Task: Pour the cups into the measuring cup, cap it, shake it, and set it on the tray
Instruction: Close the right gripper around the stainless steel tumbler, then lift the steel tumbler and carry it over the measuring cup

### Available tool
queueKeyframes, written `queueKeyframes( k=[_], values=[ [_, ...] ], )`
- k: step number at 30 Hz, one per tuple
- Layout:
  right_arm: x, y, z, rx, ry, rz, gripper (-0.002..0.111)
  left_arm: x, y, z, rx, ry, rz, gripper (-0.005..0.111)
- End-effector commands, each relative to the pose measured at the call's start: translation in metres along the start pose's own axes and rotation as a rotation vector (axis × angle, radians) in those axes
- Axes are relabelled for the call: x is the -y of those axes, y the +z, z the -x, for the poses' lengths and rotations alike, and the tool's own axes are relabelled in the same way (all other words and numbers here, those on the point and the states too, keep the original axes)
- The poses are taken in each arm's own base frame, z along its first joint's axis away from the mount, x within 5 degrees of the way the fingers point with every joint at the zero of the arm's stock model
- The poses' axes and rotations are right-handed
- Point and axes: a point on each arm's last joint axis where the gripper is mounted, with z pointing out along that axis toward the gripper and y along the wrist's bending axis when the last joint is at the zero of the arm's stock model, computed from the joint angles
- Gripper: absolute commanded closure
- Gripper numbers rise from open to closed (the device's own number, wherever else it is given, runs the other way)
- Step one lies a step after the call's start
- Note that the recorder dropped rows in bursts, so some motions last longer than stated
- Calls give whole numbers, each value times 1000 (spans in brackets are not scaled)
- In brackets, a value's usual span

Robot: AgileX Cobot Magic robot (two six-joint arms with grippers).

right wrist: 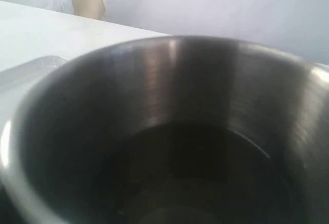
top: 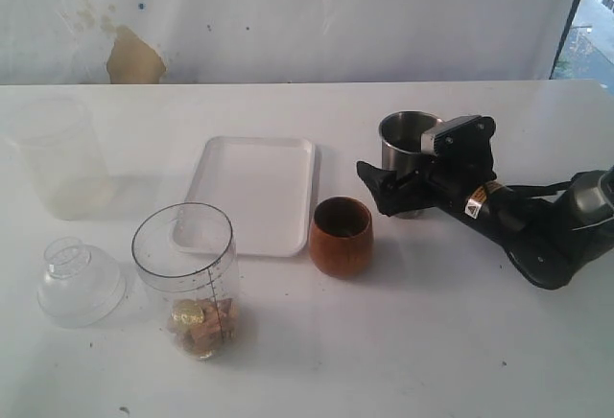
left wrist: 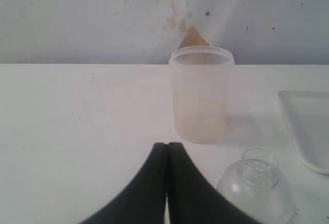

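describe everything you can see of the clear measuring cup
The measuring cup is a tall clear plastic cylinder, standing upright with its wide mouth open and uncapped. A small heap of golden and brown pieces lies at its bottom. It stands on the white table, in front of the tray and right of the domed lid, touching neither.

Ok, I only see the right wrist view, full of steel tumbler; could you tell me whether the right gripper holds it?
Observer: The right gripper is at the steel tumbler, which stands upright; its grip I cannot tell.
Operator: Has anything been poured, please?
Observer: The measuring cup holds small brown and golden pieces.
Operator: And what would close it?
Observer: A clear domed lid rests on the table, left of it in the exterior view.
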Motion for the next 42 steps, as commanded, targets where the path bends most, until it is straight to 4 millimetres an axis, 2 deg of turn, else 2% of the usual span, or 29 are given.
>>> queueKeyframes(
  k=[1,3,5,10,11,15,18,21,25,32,36,42],
  values=[
    [1,1,0,1,-11,-3,14,0,0,-1,7,7,-1,107],
    [1,1,0,1,-11,-3,25,0,0,-1,7,7,-1,107],
    [1,1,0,1,-11,-3,43,0,0,-1,7,7,-1,107],
    [1,1,-5,-54,-17,0,104,0,0,-1,7,7,-1,107],
    [1,1,-6,-66,-18,1,108,0,0,-1,7,7,-1,107],
    [-1,0,-5,-77,-32,18,108,0,0,-1,7,7,-1,107],
    [-4,-1,8,-47,-67,50,108,0,0,-1,7,7,-1,107],
    [-8,-4,26,-13,-113,99,108,0,0,-1,7,7,-1,107],
    [-10,-8,54,42,-34,119,108,0,0,-1,7,7,-1,107],
    [-14,-19,104,215,-18,153,108,0,0,-1,7,7,-1,107],
    [-29,-17,126,246,-8,201,108,0,0,-1,7,7,-1,107],
    [-69,8,147,171,-41,264,108,0,0,-1,7,7,-1,107]
  ],
)
